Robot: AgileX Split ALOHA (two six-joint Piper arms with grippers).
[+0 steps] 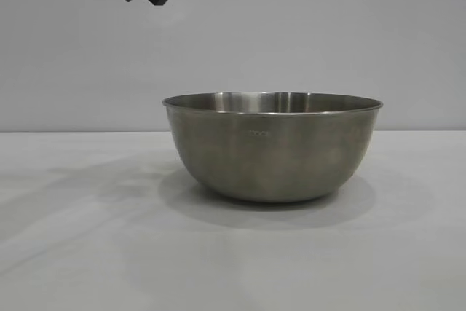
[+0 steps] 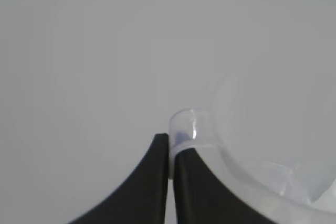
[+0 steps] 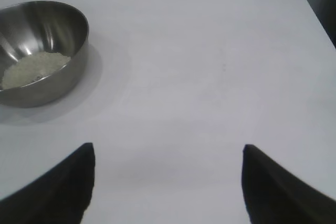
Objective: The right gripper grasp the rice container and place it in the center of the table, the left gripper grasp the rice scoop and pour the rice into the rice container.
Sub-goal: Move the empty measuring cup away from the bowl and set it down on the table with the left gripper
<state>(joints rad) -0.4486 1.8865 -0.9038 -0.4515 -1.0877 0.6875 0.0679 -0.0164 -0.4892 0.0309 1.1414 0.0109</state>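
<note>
while the rice container (image 1: 273,147) is sitting upright near the middle of the white tabletop (image 1: 87,253), a faint stamped mark on its wall is showing, too small to read. rice (image 3: 34,68) is lying in its bottom. the left pincer (image 2: 169,145) is hanging high at eleven o'clock from the bowl, clamped together on the handle of the clear rice scoop (image 2: 273,145). the right pincer (image 3: 168,182) is resting low over bare tabletop, fingers spread wide apart, gripping nothing, with the bowl at ten o'clock ahead.

Steel rice container (image 1: 272,147) stands upright on the white table (image 1: 87,253), rice (image 3: 32,68) heaped inside.
</note>
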